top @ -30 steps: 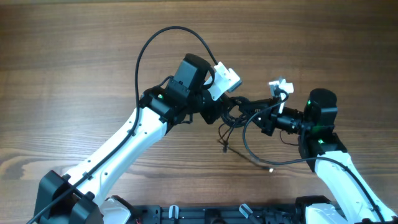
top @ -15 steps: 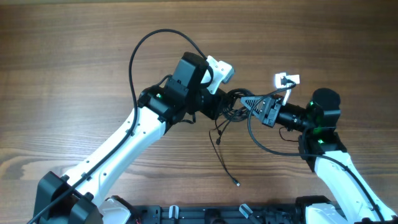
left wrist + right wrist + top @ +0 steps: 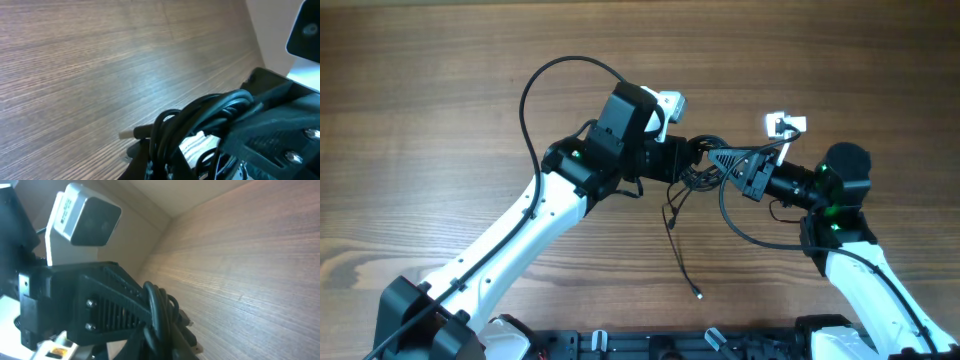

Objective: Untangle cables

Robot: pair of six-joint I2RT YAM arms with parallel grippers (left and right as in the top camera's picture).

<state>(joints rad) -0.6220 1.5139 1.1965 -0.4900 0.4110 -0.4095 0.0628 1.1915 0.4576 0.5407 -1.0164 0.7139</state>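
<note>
The cables [image 3: 698, 176] are a small dark knot of thin black cords held in the air between my two grippers above the table's middle. One loose strand [image 3: 677, 248] hangs from the knot and ends in a small plug tip [image 3: 700, 295] on the wood. My left gripper [image 3: 692, 158] is shut on the knot from the left. My right gripper [image 3: 728, 166] is slightly open at it on the right, almost touching the left. The bundle is low in the left wrist view [image 3: 200, 120] and the right wrist view [image 3: 160, 315].
The wooden table [image 3: 440, 120] spreads all round. A thick black arm cable [image 3: 545, 80] loops above the left arm. Another arm cable [image 3: 745, 232] curves below the right gripper. A black frame [image 3: 650, 345] runs along the near edge.
The left gripper has turned. The loose strand that lay to the right has swung down; its plug tip now lies nearer the front. The right gripper shifted slightly.
</note>
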